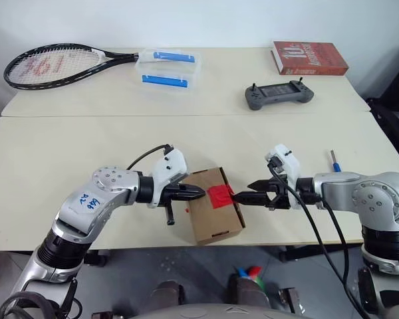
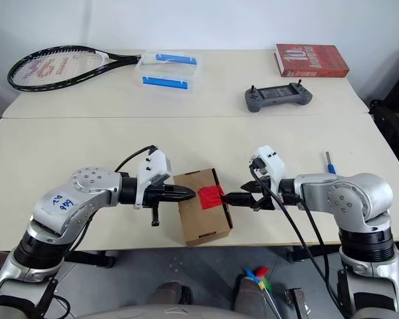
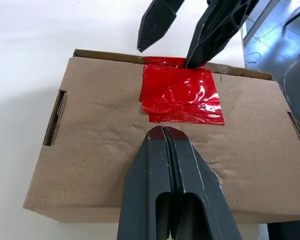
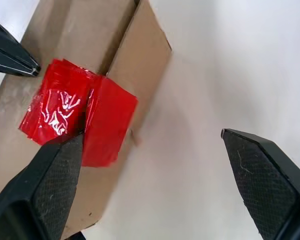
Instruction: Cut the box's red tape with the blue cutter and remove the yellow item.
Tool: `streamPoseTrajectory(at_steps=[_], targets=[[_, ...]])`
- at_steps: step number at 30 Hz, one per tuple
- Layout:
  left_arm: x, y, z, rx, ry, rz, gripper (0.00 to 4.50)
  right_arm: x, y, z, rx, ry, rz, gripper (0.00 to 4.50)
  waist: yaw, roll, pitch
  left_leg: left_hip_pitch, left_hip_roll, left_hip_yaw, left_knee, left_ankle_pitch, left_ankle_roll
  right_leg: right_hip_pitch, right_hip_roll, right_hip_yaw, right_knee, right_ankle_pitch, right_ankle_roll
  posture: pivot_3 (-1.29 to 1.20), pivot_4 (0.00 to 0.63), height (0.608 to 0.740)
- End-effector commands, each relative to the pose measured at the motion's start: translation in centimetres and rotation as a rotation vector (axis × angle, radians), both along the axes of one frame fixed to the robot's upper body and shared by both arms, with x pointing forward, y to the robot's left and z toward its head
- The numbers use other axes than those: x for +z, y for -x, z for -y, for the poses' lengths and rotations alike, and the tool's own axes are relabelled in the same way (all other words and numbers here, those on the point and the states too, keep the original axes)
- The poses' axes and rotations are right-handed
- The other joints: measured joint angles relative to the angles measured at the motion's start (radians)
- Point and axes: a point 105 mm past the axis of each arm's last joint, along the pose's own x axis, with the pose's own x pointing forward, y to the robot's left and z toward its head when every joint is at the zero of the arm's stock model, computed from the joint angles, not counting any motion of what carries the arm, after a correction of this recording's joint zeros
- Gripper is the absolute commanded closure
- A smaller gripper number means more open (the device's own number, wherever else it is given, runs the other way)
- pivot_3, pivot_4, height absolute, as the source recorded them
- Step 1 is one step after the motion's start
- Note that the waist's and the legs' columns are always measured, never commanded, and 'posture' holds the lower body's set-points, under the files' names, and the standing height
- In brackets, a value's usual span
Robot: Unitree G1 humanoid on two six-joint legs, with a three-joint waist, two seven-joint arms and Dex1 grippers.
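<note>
Both tools at the taped box, near bench edge.
Box [image 1: 215,209] sits on bench [image 1: 66,146] w/ red tape [image 1: 220,196] on its top, folded over the R edge. L tool [image 1: 198,193] fully shut, empty, tip on box top just beside tape. R tool [image 1: 237,197] wide open, empty, one finger [image 4: 50,185] at tape's edge. Blue cutter [image 1: 334,160] lies well apart, behind R arm.

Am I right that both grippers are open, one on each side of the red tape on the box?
Not quite. The right gripper is open, but the left gripper is shut, its fingers pressed together at the red tape on the box; the left wrist view shows it.
</note>
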Motion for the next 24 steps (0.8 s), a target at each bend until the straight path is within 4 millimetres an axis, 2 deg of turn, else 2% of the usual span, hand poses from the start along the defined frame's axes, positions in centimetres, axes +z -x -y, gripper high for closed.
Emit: streamPoseTrajectory(at_steps=[1,3,7,13,18,24], targets=[[-1.8,0.3,-0.5,0.022,-0.034,-0.049,4.50,-0.6,-0.3,1.2,-0.047,0.061,-0.018,0.03,0.000,0.000,0.000,0.000,0.000,0.000,0.000,0.000,0.000,0.000,0.000,0.000,0.000,0.000,0.000,0.00,0.150,0.740],[-1.9,0.3,-0.4,0.022,-0.034,-0.049,4.50,-0.6,-0.4,1.3,-0.049,0.077,-0.017,0.03,0.001,0.000,-0.001,0.000,0.000,0.000,0.000,0.000,0.000,0.000,0.000,0.000,0.000,0.000,0.000,0.00,0.150,0.740],[-2.2,0.3,-0.4,0.023,-0.032,-0.049,4.50,0.2,-0.5,-0.1,-0.011,0.085,0.005,0.03,-0.001,0.000,-0.001,0.001,0.000,0.000,0.000,0.000,0.000,0.000,0.000,0.000,0.000,0.000,0.000,0.00,0.150,0.740],[-2.3,0.3,-0.4,0.025,-0.031,-0.048,4.50,0.3,-0.6,-1.3,0.016,0.169,0.021,0.03,0.000,0.000,-0.001,0.001,0.000,0.000,0.000,0.000,0.000,0.000,0.000,0.001,0.000,0.000,0.000,0.00,0.150,0.740],[-2.4,0.3,-0.3,0.029,-0.030,-0.046,4.50,-0.4,-1.3,-0.7,-0.004,0.305,0.058,0.03,0.000,0.000,-0.002,0.001,0.000,0.000,0.000,0.000,0.000,0.000,0.000,0.001,0.000,0.000,0.000,0.00,0.150,0.740],[-2.5,0.3,-0.4,0.035,-0.033,-0.047,4.50,-1.8,-3.0,2.1,-0.031,0.507,0.191,0.03,0.002,-0.003,-0.004,0.001,0.000,0.000,0.000,0.000,0.000,0.001,0.000,0.001,-0.001,0.000,0.000,0.00,0.150,0.740]])
